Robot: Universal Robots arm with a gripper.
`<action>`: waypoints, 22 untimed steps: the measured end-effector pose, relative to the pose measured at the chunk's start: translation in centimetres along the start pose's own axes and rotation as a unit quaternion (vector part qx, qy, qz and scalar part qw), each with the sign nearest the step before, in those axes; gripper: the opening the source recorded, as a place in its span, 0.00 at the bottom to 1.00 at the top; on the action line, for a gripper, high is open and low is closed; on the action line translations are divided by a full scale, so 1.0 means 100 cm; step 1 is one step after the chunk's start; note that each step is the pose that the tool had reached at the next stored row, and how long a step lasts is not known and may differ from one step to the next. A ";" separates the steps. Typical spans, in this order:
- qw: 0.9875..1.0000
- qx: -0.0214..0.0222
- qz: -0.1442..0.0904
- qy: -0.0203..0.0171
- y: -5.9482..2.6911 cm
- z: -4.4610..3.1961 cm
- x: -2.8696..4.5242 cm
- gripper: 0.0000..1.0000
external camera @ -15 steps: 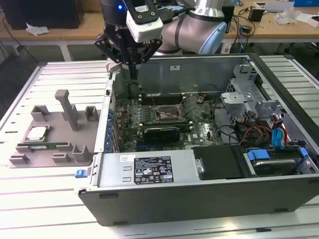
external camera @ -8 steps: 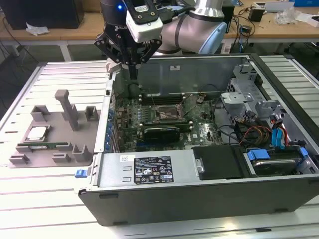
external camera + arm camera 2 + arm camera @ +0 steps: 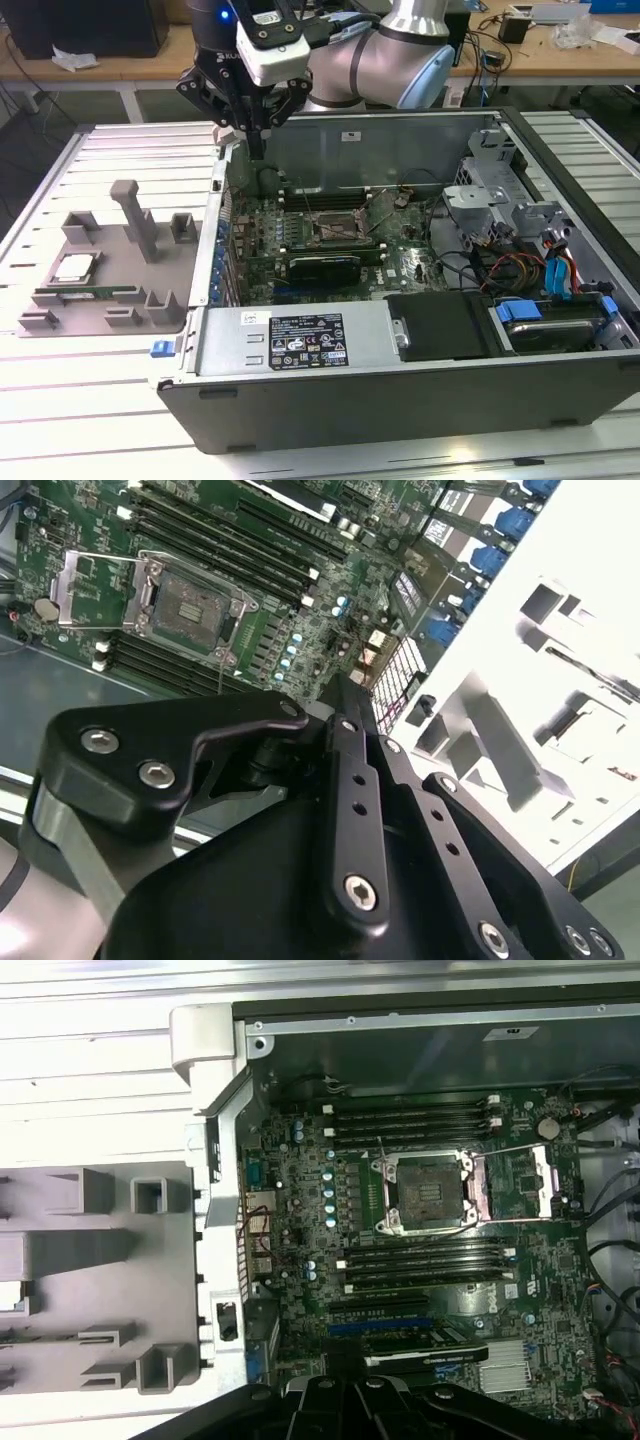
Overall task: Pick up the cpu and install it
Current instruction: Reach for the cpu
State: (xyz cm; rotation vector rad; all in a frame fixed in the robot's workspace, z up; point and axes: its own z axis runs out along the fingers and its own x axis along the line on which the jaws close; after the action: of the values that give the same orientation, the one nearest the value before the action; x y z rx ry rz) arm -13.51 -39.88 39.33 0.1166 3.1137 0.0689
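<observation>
Cpu, lower left of the exterior view in grey holder: probably light, stiff, fragile, best pinched by opposite edges; claw closed, empty.

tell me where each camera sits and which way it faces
Exterior view: off the arm, above the open case, looking down into it; shows the arm and gripper over the case's wall at the exterior view's left, the cpu on the grey holder.
Second wrist view: on the arm behind the gripper, looking past it at the socket.
First wrist view: on the arm, looking down into the case; the gripper's black body edges the picture.
Shared: both wrist views show the empty socket and grey holder.
</observation>
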 end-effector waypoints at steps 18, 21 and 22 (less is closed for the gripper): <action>1.000 0.000 0.000 0.000 -0.0021 -0.0007 0.0279 0.11; 1.000 0.000 0.000 0.000 -0.0027 -0.0010 0.0357 0.11; 1.000 0.000 0.000 0.000 -0.0029 -0.0010 0.0384 0.11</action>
State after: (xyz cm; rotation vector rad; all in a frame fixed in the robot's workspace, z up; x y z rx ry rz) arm -17.36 -39.89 39.33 0.1165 3.1137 0.0691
